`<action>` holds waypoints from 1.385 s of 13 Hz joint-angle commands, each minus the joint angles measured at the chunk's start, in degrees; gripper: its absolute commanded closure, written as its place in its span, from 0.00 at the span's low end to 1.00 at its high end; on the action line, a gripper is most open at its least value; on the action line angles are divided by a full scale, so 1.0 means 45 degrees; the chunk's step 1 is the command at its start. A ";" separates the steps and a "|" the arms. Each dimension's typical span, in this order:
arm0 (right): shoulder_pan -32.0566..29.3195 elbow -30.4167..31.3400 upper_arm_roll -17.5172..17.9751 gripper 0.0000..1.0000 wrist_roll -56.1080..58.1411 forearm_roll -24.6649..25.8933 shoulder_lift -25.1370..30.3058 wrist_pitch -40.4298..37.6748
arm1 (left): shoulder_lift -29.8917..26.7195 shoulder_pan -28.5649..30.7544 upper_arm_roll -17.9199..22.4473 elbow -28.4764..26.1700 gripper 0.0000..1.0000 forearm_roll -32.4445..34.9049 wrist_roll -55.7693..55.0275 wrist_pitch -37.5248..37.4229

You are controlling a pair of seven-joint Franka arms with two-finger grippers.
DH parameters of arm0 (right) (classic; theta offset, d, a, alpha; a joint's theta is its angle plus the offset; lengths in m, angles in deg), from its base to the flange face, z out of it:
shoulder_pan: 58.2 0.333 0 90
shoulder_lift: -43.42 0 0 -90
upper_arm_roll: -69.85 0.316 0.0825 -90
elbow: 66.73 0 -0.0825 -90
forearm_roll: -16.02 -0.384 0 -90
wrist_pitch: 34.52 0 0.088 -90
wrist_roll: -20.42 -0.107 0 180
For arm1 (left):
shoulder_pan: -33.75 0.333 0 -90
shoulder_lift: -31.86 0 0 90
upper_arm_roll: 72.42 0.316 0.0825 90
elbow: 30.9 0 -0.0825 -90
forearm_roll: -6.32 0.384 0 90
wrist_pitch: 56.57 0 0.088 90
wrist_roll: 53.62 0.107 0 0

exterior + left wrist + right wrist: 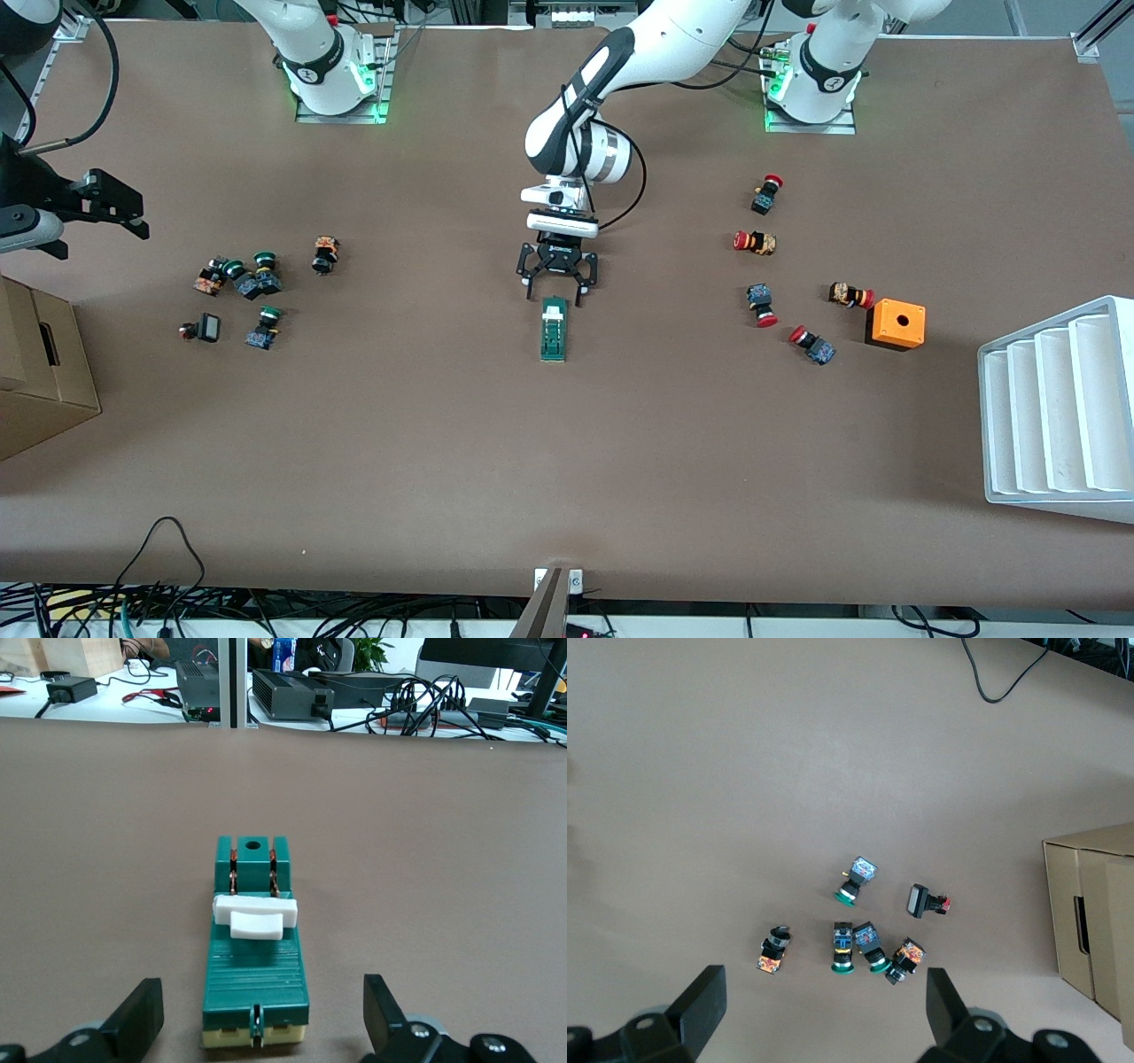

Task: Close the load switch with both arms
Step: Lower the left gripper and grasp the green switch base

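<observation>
The load switch (554,330) lies flat at the middle of the table, a dark-green ribbed block with a white lever (255,917) and a cream end. It also shows in the left wrist view (257,979). My left gripper (556,291) is open and low at the switch's end that faces the robots. Its fingers (142,1020) stand either side of that end with a gap on each side, touching nothing. My right gripper (124,211) is open and empty, held high over the right arm's end of the table, above the green-capped buttons (855,943).
Several green-capped push buttons (244,283) lie toward the right arm's end, with a cardboard box (40,372) at the table's edge. Several red-capped push buttons (762,275), an orange box with a hole (897,323) and a white stepped tray (1054,408) are toward the left arm's end.
</observation>
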 commanded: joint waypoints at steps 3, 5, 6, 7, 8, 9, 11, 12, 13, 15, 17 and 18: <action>-0.0178 -0.0267 0.0062 0.00 0.0261 0.0076 -0.0477 -0.0230 | 0.0366 -0.0109 0.0203 0.0255 0.01 0.1168 -0.0423 -0.0494; -0.0158 -0.0267 0.0082 0.00 0.0262 -0.0021 -0.0694 -0.0230 | 0.0503 -0.0070 0.0203 0.0274 0.01 0.1384 -0.0462 -0.0769; -0.0158 -0.0306 0.0082 0.00 0.0184 -0.0041 -0.0869 -0.0210 | 0.0484 -0.0070 0.0203 0.0274 0.01 0.1501 -0.0501 -0.0867; -0.0139 -0.0499 0.0120 0.01 0.0163 -0.0041 -0.1103 -0.0152 | 0.0523 -0.0070 0.0203 0.0274 0.01 0.1560 -0.0502 -0.0926; -0.0139 -0.0965 0.0140 0.01 -0.0088 -0.0157 -0.1453 -0.0210 | 0.0523 -0.0070 0.0203 0.0274 0.01 0.1619 -0.0521 -0.1023; -0.0158 -0.1511 0.0140 0.01 -0.0671 -0.0739 -0.1766 -0.0230 | 0.0523 -0.0070 0.0203 0.0294 0.01 0.1658 -0.0521 -0.1024; -0.0158 -0.2140 0.0101 0.01 -0.1745 -0.1543 -0.2352 -0.0347 | 0.0678 -0.0070 0.0203 0.0294 0.02 0.1774 -0.0676 -0.1082; -0.0178 -0.2451 0.0101 0.01 -0.2524 -0.1777 -0.2626 -0.0347 | 0.0737 -0.0070 0.0203 0.0294 0.04 0.1930 -0.0716 -0.1218; -0.0178 -0.2686 0.0101 0.01 -0.3305 -0.2224 -0.2860 -0.0328 | 0.0796 -0.0070 0.0203 0.0294 0.05 0.1970 -0.0794 -0.1258; -0.0158 -0.3039 0.0140 0.01 -0.5004 -0.3026 -0.3349 -0.0173 | 0.0796 -0.0089 0.0203 0.0294 0.08 0.2029 -0.0814 -0.1336; -0.0042 -0.3506 0.0257 0.01 -0.6781 -0.3419 -0.3875 -0.0016 | 0.0796 -0.0089 0.0203 0.0294 0.12 0.2049 -0.0814 -0.1415; 0.0171 -0.3838 0.0257 0.01 -0.7563 -0.3575 -0.4169 0.0004 | 0.0796 -0.0089 0.0203 0.0294 0.14 0.2049 -0.0814 -0.1415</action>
